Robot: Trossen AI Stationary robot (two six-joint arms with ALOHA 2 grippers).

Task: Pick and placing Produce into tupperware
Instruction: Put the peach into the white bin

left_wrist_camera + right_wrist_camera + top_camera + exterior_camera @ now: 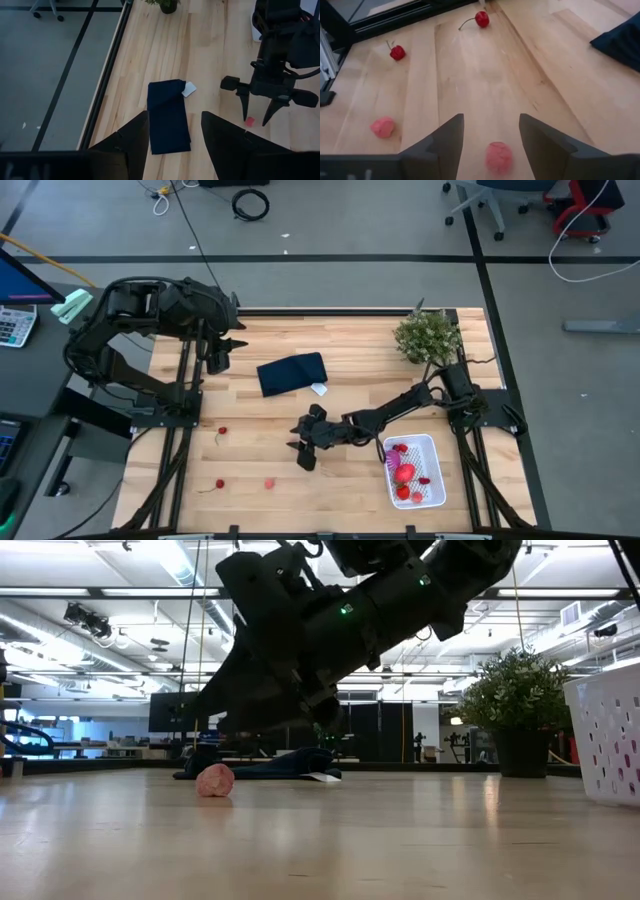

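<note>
High view: the right gripper (303,446) reaches across the table (350,395) toward its middle, fingers spread and empty, poised over a small pink piece that shows only as a faint speck between them. The white tupperware (432,448) sits near the table's right front corner and already holds several red fruits (404,474). Three small red and pink bits remain well apart on the left of the table: (222,430), (219,484), (269,482). The left gripper (219,352) waits near the table's far left edge, beside the folded navy cloth (292,373).

Low view: a pink berry (214,780) rests on the table under the arm; the tupperware wall (606,735) stands at the right.

Left wrist view: the left fingers (135,135) stand apart with nothing between them.

Right wrist view: the pink berry (498,157) lies between the parted right fingers (450,137), not yet gripped. Two cherries (397,52) (481,19) and another pink piece (383,126) lie beyond.

Step in hand, as judged: the approach to a pick. The next move calls for lowering, closing on the berry, then carrying it to the tupperware.
</note>
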